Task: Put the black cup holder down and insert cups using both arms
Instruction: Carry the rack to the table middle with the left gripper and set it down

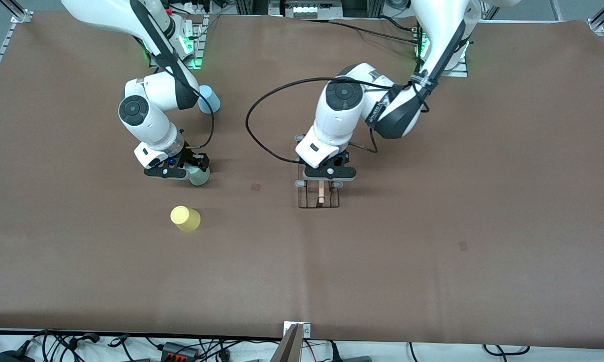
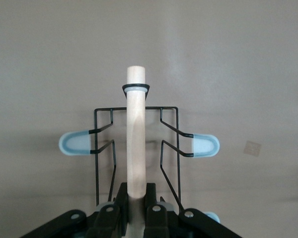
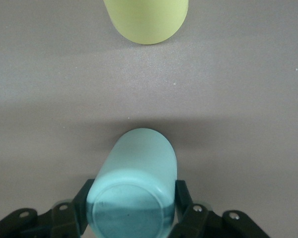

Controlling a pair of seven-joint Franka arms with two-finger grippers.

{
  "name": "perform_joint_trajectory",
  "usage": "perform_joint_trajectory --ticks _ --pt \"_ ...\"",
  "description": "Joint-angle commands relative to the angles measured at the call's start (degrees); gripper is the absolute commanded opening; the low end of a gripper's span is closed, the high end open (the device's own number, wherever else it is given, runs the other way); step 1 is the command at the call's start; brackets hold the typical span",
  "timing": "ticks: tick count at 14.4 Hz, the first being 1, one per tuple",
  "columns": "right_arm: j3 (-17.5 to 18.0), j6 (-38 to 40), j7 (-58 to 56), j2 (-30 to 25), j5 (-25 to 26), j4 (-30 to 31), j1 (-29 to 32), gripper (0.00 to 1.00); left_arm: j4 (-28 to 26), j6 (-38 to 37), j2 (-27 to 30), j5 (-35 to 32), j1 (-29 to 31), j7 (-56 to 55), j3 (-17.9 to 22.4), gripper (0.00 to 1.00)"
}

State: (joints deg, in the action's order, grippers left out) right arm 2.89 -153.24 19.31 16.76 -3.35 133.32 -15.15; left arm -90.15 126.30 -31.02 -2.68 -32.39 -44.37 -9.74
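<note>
Front view: three cups; yellow cup (image 1: 185,218) and blue cup (image 1: 208,98) stand on open table (image 1: 432,251). Rack (image 1: 320,193) sits mid-table, rod pointing toward the camera.

Left wrist view: left gripper (image 2: 136,206) clamps the rod (image 2: 135,144).

Right wrist view: right gripper (image 3: 133,206) clamps the green cup (image 3: 134,186).

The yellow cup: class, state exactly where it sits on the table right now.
In the front view the yellow cup stands on the table toward the right arm's end, nearer the camera than the grey-green cup held in the right gripper.
</note>
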Motion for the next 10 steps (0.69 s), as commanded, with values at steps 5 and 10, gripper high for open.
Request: perform_joint_trajectory --ticks 5,10 --pt "-0.4 8.1 -1.7 -5.4 2.0 -1.8 1.9 0.07 1.9 -0.3 -1.0 -8.0 -2.1 -3.2 0.4 0.01" --pt "-0.2 12.4 -4.1 -7.7 2.5 -2.5 4.0 0.07 1.9 -0.3 -1.4 -8.2 -2.1 -2.5 0.5 0.39"
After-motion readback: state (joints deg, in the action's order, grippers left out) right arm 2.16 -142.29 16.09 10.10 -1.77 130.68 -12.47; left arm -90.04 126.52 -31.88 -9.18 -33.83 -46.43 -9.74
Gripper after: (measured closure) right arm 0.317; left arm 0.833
